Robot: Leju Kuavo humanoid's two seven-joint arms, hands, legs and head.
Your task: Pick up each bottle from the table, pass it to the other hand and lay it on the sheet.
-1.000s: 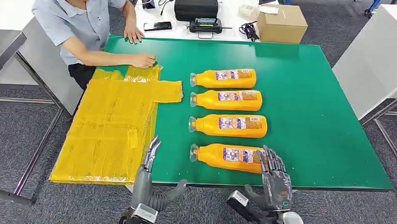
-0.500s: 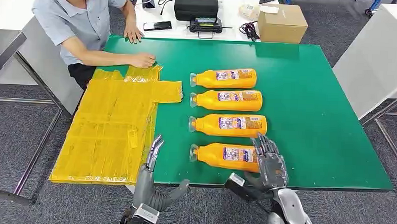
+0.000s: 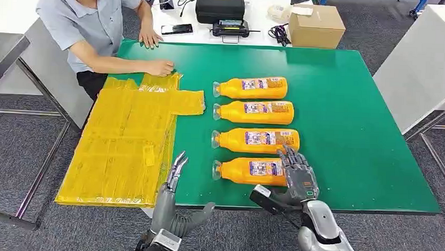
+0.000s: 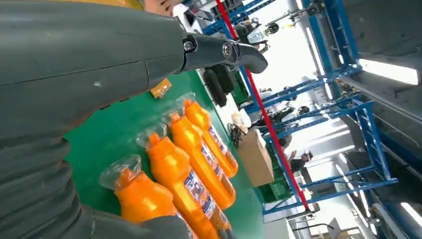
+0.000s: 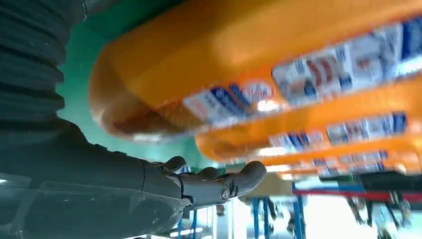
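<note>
Several orange bottles lie side by side on the green table [image 3: 349, 124], caps pointing toward the yellow sheet [image 3: 125, 139] at its left end. My right hand [image 3: 299, 177] reaches over the base end of the nearest bottle [image 3: 246, 170], fingers spread on top and thumb low by the table's front edge. In the right wrist view that bottle [image 5: 199, 74] looms close over my outstretched fingers [image 5: 214, 184], which are not closed around it. My left hand [image 3: 172, 199] stands open at the front edge, between the sheet and the nearest bottle. The left wrist view shows the bottle row [image 4: 194, 164].
A person [image 3: 90, 20] sits at the far left corner with one hand on the sheet's far edge. A cardboard box [image 3: 316, 25], a black case [image 3: 220, 5] and a phone [image 3: 176, 29] lie on the white table beyond. Bare green surface extends to the right of the bottles.
My right hand has moved forward from the table's front edge onto the base of the nearest bottle, which has shifted slightly away from me. My left hand has barely moved.
</note>
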